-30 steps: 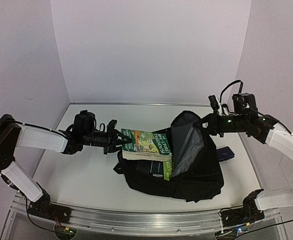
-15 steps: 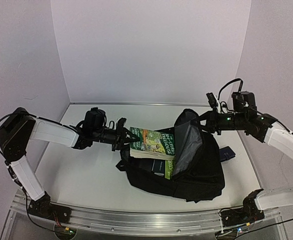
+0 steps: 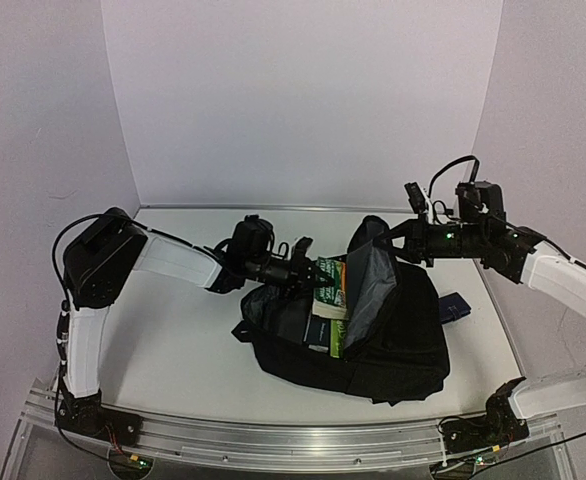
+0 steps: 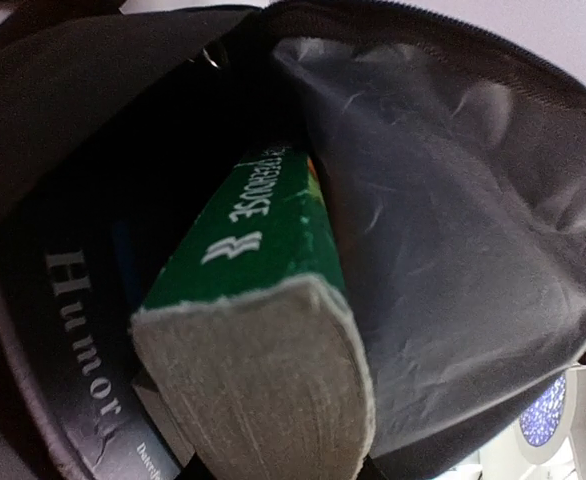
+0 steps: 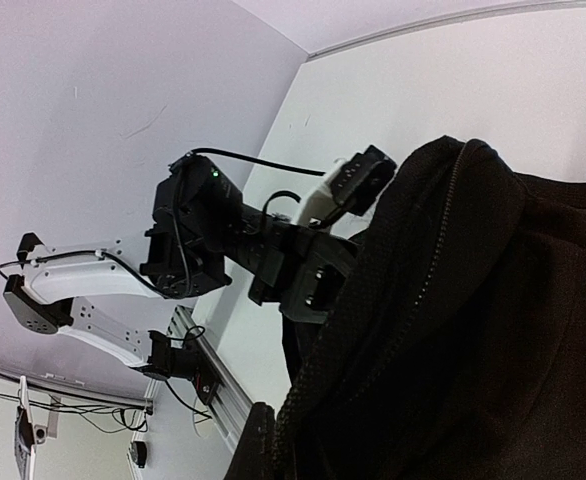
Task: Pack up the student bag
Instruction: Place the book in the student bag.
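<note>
Bag: the student bag (image 3: 393,340) lies open mid-table (image 3: 173,340), nearer the right edge.
Right gripper (image 3: 388,238): pinched shut on the bag's flap, holding it up.
Left gripper (image 3: 308,272): jaws a little apart, squeezing the green book (image 4: 263,330), half inside.
Done: dark book (image 4: 73,340) inside.
Left: I think push the green book in, maybe add the blue pouch (image 3: 451,306).

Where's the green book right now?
In the top view, the green book sits mid-table, halfway inside the open student bag, held by the left gripper.

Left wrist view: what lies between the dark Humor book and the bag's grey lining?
The green book, standing in the mouth of the bag between them; the left wrist view shows it.
</note>
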Controlling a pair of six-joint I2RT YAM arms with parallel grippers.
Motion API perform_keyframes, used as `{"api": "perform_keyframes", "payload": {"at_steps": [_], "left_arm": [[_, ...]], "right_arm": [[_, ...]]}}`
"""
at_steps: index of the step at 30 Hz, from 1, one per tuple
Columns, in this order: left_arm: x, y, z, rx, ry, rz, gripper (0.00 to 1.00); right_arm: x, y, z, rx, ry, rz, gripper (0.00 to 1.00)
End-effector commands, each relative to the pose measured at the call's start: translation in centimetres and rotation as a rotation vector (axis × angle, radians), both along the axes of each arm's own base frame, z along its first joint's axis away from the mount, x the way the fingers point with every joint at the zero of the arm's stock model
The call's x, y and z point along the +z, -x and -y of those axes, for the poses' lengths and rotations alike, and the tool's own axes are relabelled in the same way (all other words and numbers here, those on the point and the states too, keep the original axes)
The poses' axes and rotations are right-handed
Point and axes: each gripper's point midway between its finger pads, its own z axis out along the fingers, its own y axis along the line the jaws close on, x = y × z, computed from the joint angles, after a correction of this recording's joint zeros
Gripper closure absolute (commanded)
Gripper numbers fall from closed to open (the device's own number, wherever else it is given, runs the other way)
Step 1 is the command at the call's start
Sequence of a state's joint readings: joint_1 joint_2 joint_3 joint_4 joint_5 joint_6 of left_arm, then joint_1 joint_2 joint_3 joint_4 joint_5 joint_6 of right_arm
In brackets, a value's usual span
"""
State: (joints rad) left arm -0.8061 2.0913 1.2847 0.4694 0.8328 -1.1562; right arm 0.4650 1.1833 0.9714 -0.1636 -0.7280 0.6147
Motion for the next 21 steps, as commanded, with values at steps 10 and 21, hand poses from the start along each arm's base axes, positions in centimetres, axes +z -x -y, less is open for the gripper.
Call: {"api": "perform_keyframes", "payload": {"at_steps": [10,21], "left_arm": [[-0.2,-0.1,0.2,0.038,-0.210,0.190,0.37],[-0.4,-0.2,-1.8,0.092,-0.347,0.254,0.30]], "right_arm": [[3.2,-0.5,-0.7,0.017,-0.058,0.106,1.00],[2.7,-0.5,-0.8,0.019,-0.054,0.099,1.00]]}}
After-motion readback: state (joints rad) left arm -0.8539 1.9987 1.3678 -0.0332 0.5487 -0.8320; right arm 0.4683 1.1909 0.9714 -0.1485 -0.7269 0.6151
